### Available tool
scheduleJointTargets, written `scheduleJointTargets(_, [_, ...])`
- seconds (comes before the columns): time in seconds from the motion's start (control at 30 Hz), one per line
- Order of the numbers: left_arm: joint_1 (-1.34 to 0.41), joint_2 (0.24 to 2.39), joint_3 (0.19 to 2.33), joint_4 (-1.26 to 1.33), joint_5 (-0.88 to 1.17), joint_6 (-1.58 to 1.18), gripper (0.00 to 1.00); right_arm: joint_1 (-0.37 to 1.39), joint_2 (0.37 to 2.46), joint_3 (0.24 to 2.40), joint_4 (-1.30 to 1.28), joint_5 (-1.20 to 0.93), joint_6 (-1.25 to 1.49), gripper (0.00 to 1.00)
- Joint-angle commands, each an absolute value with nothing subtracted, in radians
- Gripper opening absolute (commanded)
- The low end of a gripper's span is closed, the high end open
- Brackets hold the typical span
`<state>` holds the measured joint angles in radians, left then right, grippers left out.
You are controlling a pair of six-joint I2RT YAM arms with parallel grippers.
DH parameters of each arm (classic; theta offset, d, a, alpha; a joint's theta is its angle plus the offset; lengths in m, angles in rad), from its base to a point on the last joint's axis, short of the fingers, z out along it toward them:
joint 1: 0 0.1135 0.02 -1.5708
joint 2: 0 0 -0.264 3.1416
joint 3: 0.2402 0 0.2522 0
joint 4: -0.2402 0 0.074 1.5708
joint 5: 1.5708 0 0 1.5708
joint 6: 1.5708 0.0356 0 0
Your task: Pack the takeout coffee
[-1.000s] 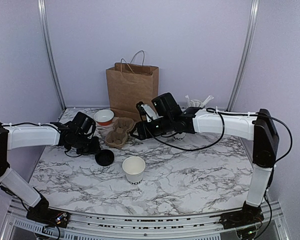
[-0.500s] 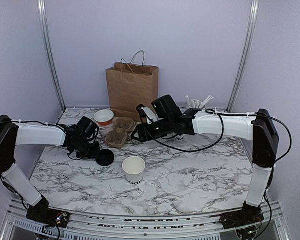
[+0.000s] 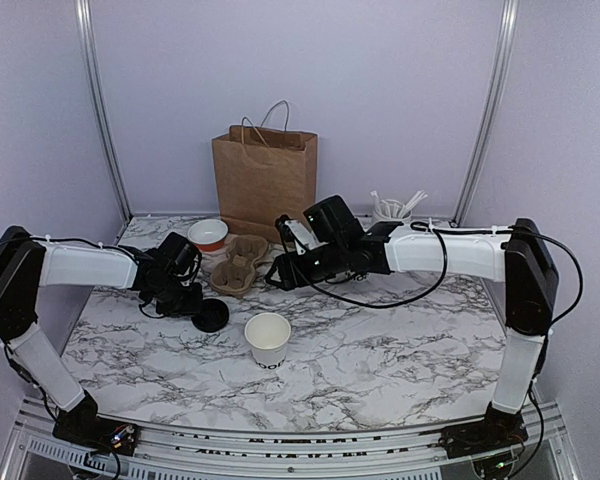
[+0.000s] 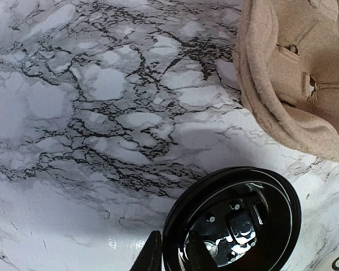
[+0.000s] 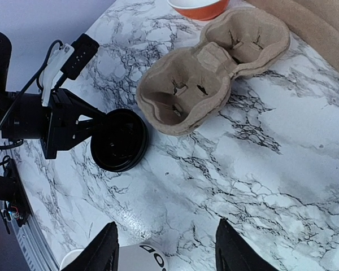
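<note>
Left gripper: moved in onto black lid; jaws narrow, pinching its rim. Lid on worktop, ten o'clock of white cup. Right gripper: jaws wide, empty. Hazard: the shallow rim pinch may slip on lifting.

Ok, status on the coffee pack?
Left gripper at the black lid rim, grip unconfirmed. Right gripper open, holding nothing. Cup upright, uncapped, outside the carrier. Nothing between lid and cup.

The enclosure has plain pale lilac walls framed by 2 aluminium uprights. The table top is white marble pattern with grey veining, with a metal rail along its near edge.
</note>
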<state>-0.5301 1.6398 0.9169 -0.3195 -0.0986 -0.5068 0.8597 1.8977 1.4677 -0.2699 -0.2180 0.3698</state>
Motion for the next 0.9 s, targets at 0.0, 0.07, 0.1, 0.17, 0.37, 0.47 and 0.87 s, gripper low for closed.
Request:
scheduleJointTargets(0.0, [-0.529,1.647,0.94,-0.342,-0.11,-0.49,0.13,0.856,1.863,1.471,-0.256,-0.204,0.37,0.56])
scheduleJointTargets(0.07, [-0.529,1.643,0.939,-0.345,-0.112,-0.489,0.11,0.857,1.864,1.471,-0.256,-0.205,0.369,0.57])
scheduleJointTargets(0.1, [-0.53,1.642,0.939,-0.345,-0.113,-0.488,0.1,0.857,1.865,1.471,-0.256,-0.203,0.368,0.57])
scheduleJointTargets(0.17, [-0.53,1.639,0.939,-0.347,-0.116,-0.486,0.08,0.857,1.865,1.472,-0.256,-0.203,0.368,0.56])
scheduleJointTargets(0.37, [-0.53,1.64,0.944,-0.35,-0.104,-0.476,0.12,0.856,1.866,1.471,-0.258,-0.203,0.367,0.56])
scheduleJointTargets(0.47, [-0.529,1.644,0.946,-0.351,-0.101,-0.474,0.12,0.857,1.865,1.468,-0.256,-0.2,0.367,0.57])
scheduleJointTargets(0.87, [-0.532,1.68,0.962,-0.354,-0.096,-0.463,0.22,0.857,1.863,1.456,-0.25,-0.201,0.369,0.57])
